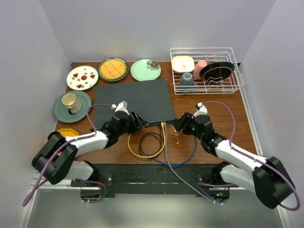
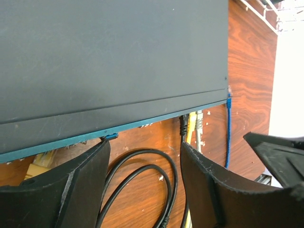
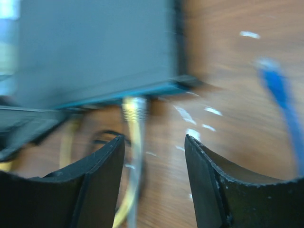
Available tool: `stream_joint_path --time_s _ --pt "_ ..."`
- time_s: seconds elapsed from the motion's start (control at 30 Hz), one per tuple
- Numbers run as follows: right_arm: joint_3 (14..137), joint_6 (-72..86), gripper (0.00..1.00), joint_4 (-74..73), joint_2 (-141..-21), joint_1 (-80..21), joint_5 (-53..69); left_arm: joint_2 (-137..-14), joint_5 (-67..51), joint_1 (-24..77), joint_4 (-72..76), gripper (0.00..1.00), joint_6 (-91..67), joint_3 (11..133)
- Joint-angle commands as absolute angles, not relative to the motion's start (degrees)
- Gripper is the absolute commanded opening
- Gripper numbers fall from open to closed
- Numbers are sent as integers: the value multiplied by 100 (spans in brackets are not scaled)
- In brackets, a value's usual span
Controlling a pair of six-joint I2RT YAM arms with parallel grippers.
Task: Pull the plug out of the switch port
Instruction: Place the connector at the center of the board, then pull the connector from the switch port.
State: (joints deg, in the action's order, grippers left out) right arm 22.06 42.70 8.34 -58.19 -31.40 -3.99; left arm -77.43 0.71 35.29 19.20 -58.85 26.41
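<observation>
Top view: the switch [image 1: 133,97] is sitting on the desk [image 1: 183,102]. The left gripper [image 1: 138,118] and right gripper [image 1: 179,125] are crowding its front edge, probably lining up on the plug [image 1: 163,125] seated there.

Left wrist: jaws are gaping open and empty below the switch's blue edge. Several plugs are clustering, so the target is unclear.

Right wrist: motion blur is smearing everything. Jaws are standing open and empty, the plug is sticking out of the switch ahead, and the port is hidden.
</observation>
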Motion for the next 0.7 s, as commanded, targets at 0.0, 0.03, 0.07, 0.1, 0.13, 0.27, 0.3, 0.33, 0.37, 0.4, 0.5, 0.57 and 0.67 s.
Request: stream_joint_path --time_s 0.0,0.03,0.07,0.1,0.13,0.27,0.3,0.33,0.37,0.4,0.5,0.57,0.67 --pt "1636 5017 59 3780 -6292 -3111 729 -7506 176 3533 1591 66 -5678 2997" --pt "1548 5253 60 4084 -6484 -3120 808 -7488 176 3525 1530 67 -5669 3032" --pt "1512 5325 60 4296 -6608 -3120 852 -7488 176 3524 1503 67 -5660 3084" --pt "1520 5352 60 4602 -6757 -3103 931 -7497 184 3524 1477 67 -5643 3111" --pt "1547 5431 60 4701 -6976 -3085 1045 -7488 193 3516 1433 67 -5634 3137" --pt "1468 5721 59 5386 -7435 -2910 1335 -7584 97 3411 1380 67 -5651 3260" --pt "1442 5783 59 5692 -7514 -2866 1388 -7637 27 3358 1406 67 -5721 3269" --pt "1407 5896 58 5869 -7610 -2778 1458 -7672 -122 3218 1502 67 -5748 3278" --pt "1328 5941 58 6063 -7768 -2716 1572 -7760 -314 3156 1538 67 -5783 3287" --pt "1275 5985 58 6456 -7865 -2664 1617 -7796 -386 3086 1555 67 -5792 3305" --pt "1169 6161 57 6985 -8217 -2409 1792 -7884 -448 2901 1486 67 -5722 3419" --pt "1204 6187 57 7075 -8419 -2364 1846 -7936 -448 2830 1389 67 -5678 3532" --pt "1230 6187 56 7496 -8884 -2356 1916 -8024 -422 2777 1292 67 -5616 3647"
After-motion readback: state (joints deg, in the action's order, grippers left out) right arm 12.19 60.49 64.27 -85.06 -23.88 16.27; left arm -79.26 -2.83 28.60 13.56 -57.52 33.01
